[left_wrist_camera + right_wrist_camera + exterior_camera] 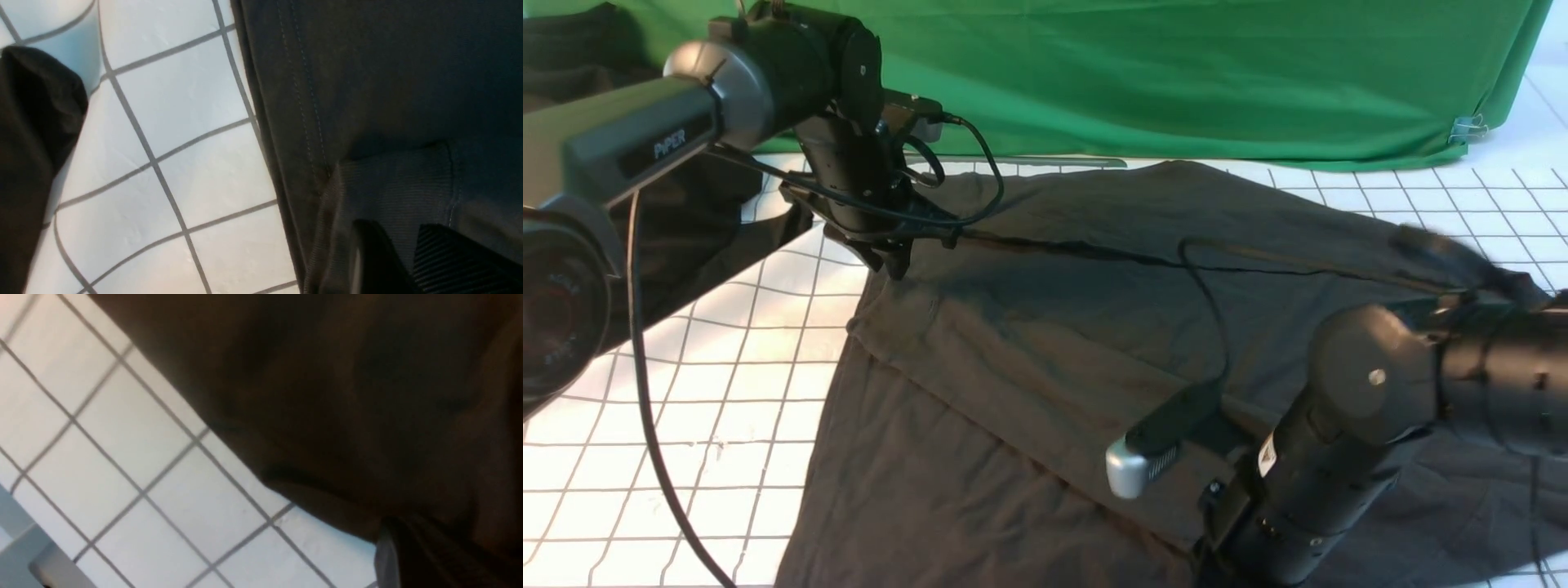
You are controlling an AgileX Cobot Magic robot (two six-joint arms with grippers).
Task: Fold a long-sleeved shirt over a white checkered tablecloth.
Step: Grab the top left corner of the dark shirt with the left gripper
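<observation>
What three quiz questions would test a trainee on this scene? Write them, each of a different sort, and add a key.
1. True or false: the long-sleeved shirt lies on a bare wooden table.
2. Which is shut on the shirt? A) left end effector B) right end effector C) both
3. Fill in: the backdrop cloth is ____.
Key: 1 false, it lies on the white checkered tablecloth. 2 B; the left one's fingers stand apart. 3 green.
</observation>
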